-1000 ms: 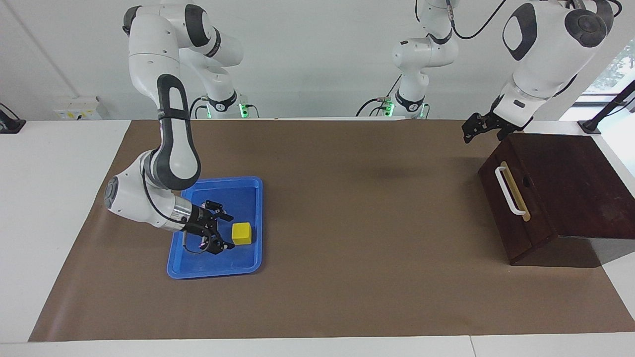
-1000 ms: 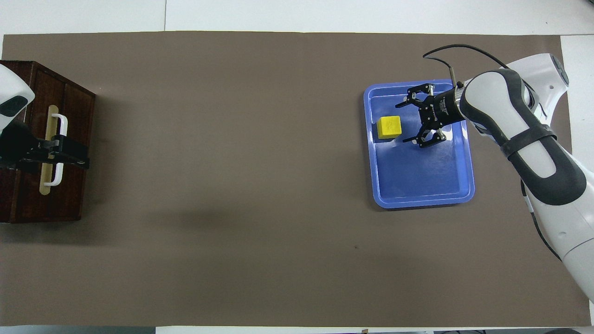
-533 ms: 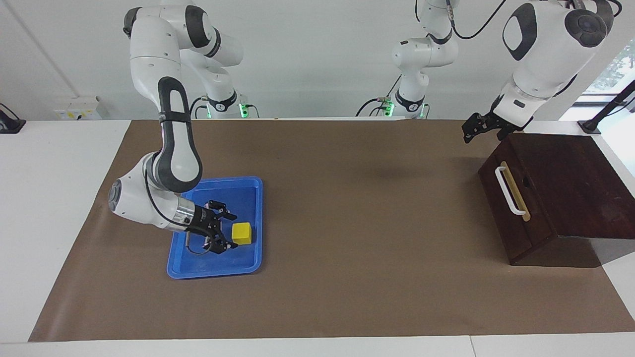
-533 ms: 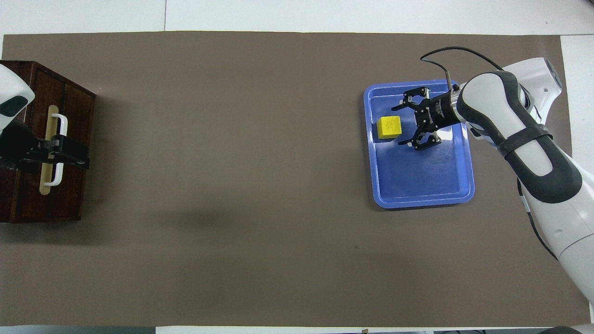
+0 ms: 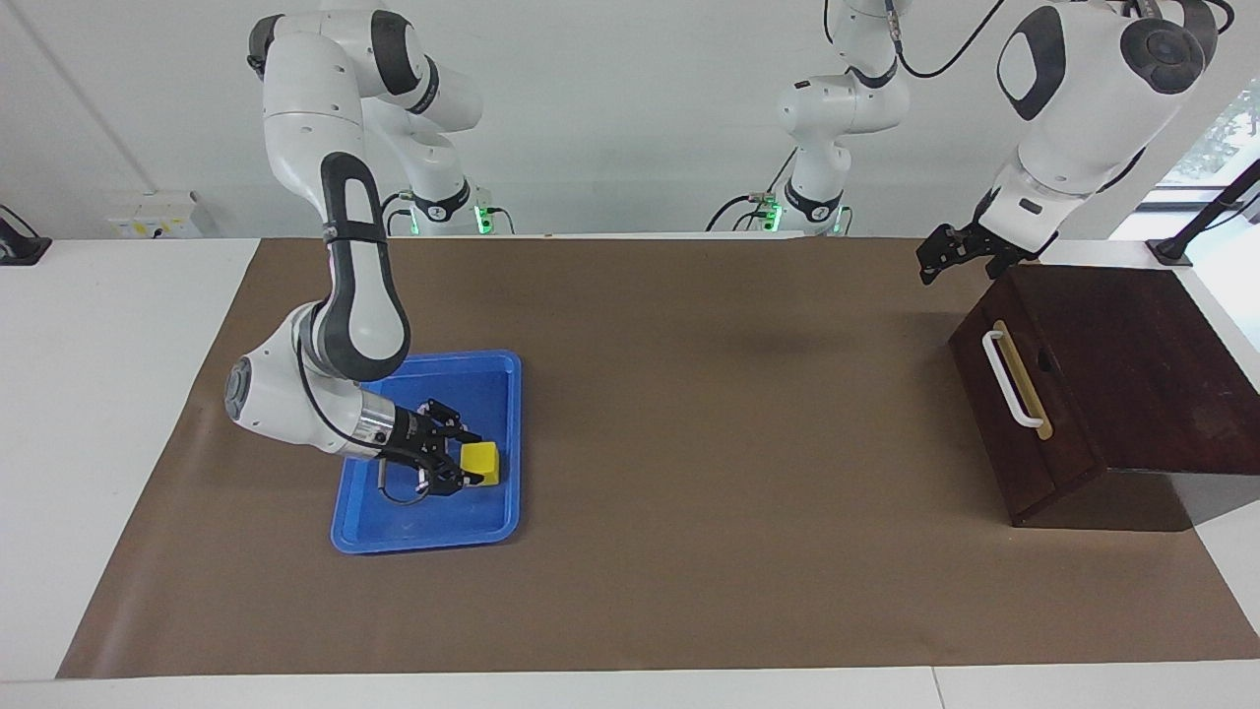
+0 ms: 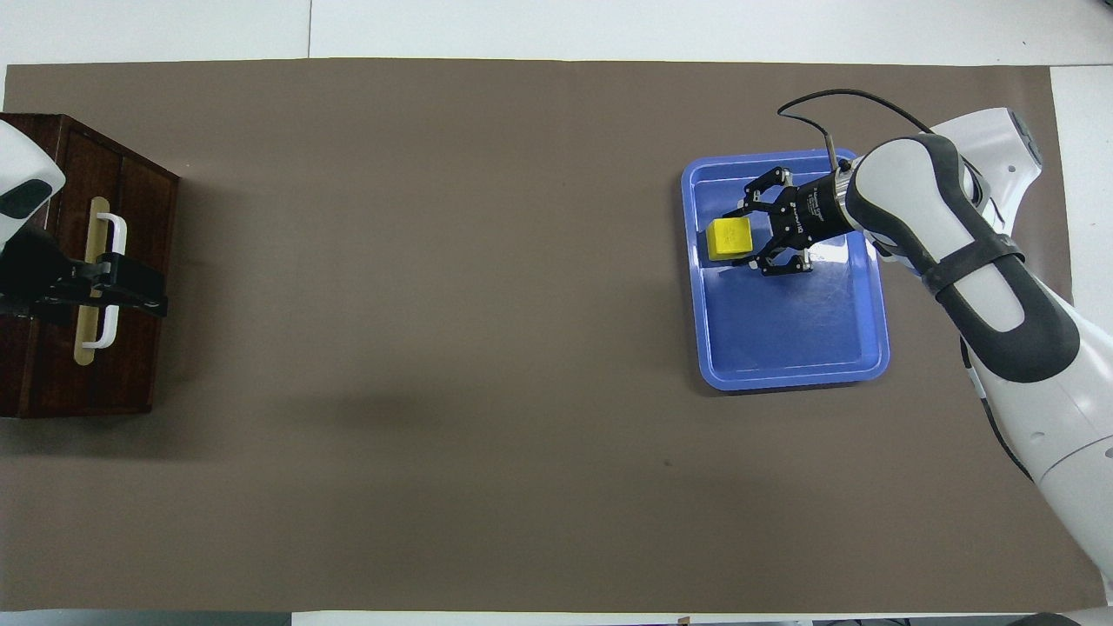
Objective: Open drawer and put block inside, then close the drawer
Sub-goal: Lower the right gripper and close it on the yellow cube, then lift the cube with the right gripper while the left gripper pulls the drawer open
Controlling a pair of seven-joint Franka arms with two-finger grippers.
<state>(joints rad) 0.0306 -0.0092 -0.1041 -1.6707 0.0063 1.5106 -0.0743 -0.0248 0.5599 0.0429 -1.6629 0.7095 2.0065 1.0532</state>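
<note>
Right gripper [image 5: 471, 470] sits low inside the blue tray [image 5: 394, 537], lower left of the facing view, slanting downward and pointing toward the left arm's end of the table. Its fingers are still fairly wide apart on two sides of the block [image 5: 481, 462]; block rests on the tray floor. In the overhead view the same gripper [image 6: 739, 236] brackets the block [image 6: 729, 237] in the tray's [image 6: 791, 374] upper corner, right of frame.

Block is a cube, no long axis; edges run roughly parallel to the tray walls.

Drawer [image 5: 1014, 394] closed, flush in the wooden box [image 5: 1132, 354], right of facing view. White bar handle [image 5: 1006, 378] runs along the drawer front, which faces the tray.

Left gripper [image 5: 935, 258] waits over the mat beside the box, jaws wide, holding nothing.
</note>
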